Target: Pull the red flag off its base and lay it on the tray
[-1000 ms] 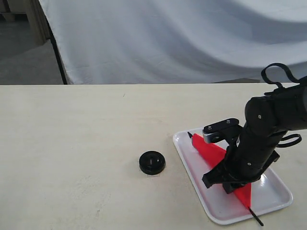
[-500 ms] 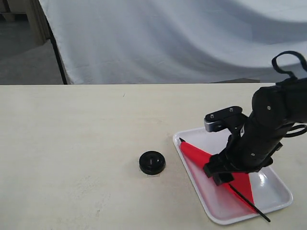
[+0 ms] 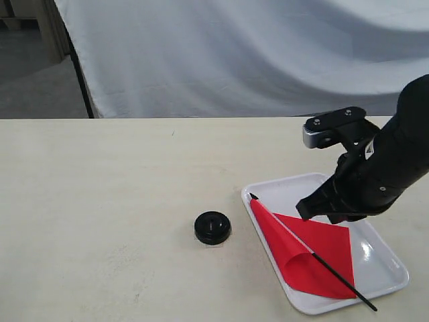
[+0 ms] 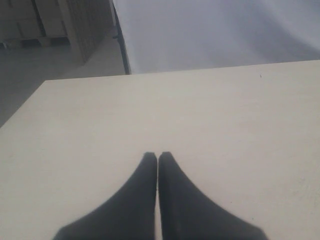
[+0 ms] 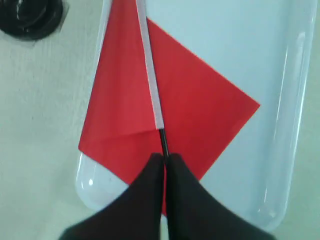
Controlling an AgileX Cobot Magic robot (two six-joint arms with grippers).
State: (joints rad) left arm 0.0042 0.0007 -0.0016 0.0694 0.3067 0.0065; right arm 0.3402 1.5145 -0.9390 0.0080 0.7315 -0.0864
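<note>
The red flag (image 3: 316,251) lies flat on the white tray (image 3: 385,259), its black stick running diagonally, with the end past the near rim. Its round black base (image 3: 213,227) sits on the table left of the tray, with no stick in it. My right gripper (image 3: 310,210) hangs shut above the tray's far part, clear of the flag. In the right wrist view the shut gripper (image 5: 164,159) hovers over the flag (image 5: 195,107), the tray (image 5: 260,55) and the base (image 5: 29,17). My left gripper (image 4: 158,156) is shut over bare table.
A pale wooden table (image 3: 114,194) carries everything. A white cloth backdrop (image 3: 234,54) hangs behind its far edge. The tray sits close to the table's near right side.
My right gripper has risen up and back from the tray. The flag, pressed under it before, now lies spread flat on the tray with the gripper off it.
</note>
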